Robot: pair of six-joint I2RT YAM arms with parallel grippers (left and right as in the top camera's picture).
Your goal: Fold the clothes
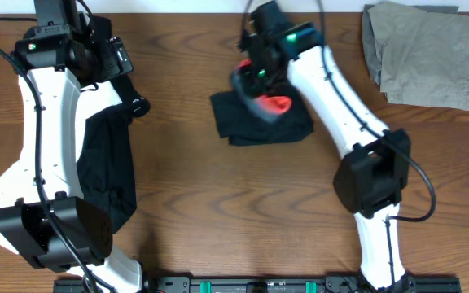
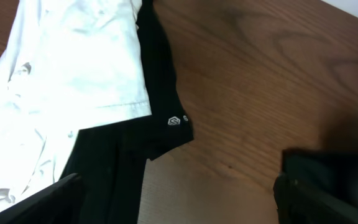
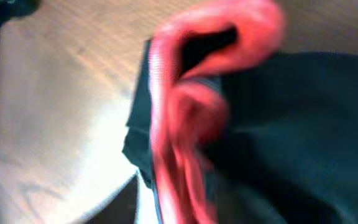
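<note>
The black leggings (image 1: 259, 124) lie bunched at the table's centre, with the red-orange waistband (image 1: 277, 106) on top. My right gripper (image 1: 255, 81) hangs just over them; a blurred grey and red edge shows right under it. In the right wrist view the waistband (image 3: 185, 112) runs down toward the jaws over black cloth (image 3: 291, 124), too blurred to read the grip. My left gripper (image 1: 129, 81) is open above a black garment (image 1: 108, 163). Its wide-apart fingers (image 2: 328, 186) frame bare wood, black cloth (image 2: 160, 93) and a white garment (image 2: 61, 74).
A grey piece (image 1: 422, 53) lies folded flat at the back right corner. The left arm's white body covers much of the black garment on the left. Bare wooden table (image 1: 186, 187) lies between the two arms.
</note>
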